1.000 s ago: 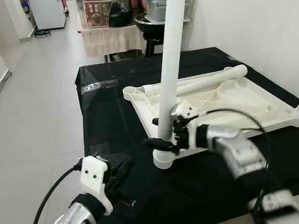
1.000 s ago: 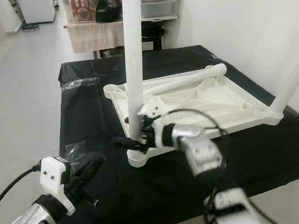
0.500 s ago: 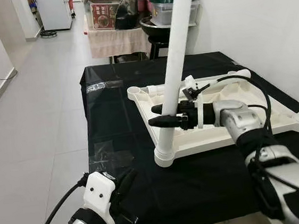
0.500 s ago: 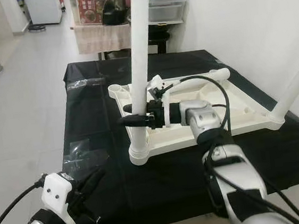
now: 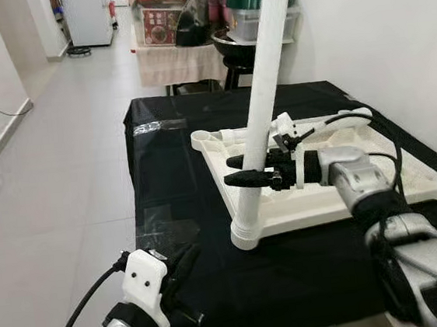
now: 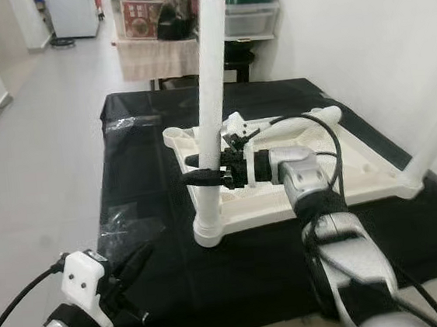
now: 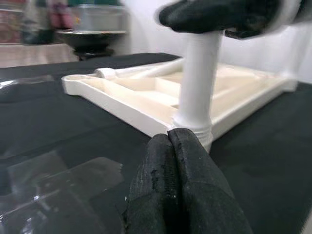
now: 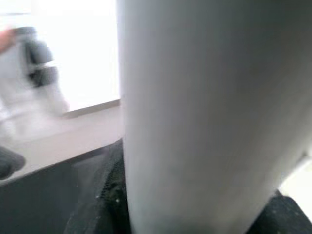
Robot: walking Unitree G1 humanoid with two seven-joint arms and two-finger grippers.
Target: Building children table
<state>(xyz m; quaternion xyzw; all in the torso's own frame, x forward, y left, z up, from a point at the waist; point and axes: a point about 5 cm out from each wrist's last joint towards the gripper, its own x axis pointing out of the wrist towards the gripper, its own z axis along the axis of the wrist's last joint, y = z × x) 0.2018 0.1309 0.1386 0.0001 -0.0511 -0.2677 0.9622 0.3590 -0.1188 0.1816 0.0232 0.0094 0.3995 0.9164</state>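
1. Gripping the upright white leg [image 5: 263, 104], my right gripper [image 5: 244, 172] has its two black fingers clamped on either side of the tube, about a third of the way up from the socket.
2. I see the leg standing in the corner socket of the upside-down white tabletop [image 5: 339, 198], the corner nearest me, at about 7 o'clock of the tray-like top. It leans slightly toward 1 o'clock.
3. I see the tabletop lying on a black-covered table [image 5: 173, 176]. Another white leg [image 5: 331, 120] lies loose along its far edge, at 12 o'clock.
4. At 3 o'clock, another leg [image 6: 434, 133] rises from the tabletop's right-hand corner.
5. My left gripper [image 5: 179, 273] hangs low at 7 o'clock, off the table's near corner. Through its wrist camera I see the fingers [image 7: 161, 185] pressed together with nothing between them, pointing toward the leg's base.
6. Through the right wrist camera, the leg [image 8: 204, 107] sits right against the lens, fingers dark at each side.
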